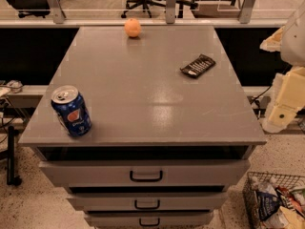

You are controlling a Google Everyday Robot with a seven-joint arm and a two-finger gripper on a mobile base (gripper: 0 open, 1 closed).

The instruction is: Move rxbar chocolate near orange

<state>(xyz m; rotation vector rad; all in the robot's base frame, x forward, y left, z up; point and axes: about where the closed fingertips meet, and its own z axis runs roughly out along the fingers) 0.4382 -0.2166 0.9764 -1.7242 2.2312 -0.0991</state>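
Observation:
The rxbar chocolate, a flat dark bar with white print, lies on the right part of the grey cabinet top. The orange sits at the far edge of the top, left of centre. The two are well apart. My arm hangs at the right edge of the view, off the side of the cabinet. Its gripper is at the arm's lower end, beside the cabinet's right edge, and touches nothing.
A blue soda can stands at the front left corner of the top. Drawers with handles are below. A wire basket with packets stands on the floor at lower right. A rail and office chairs are behind.

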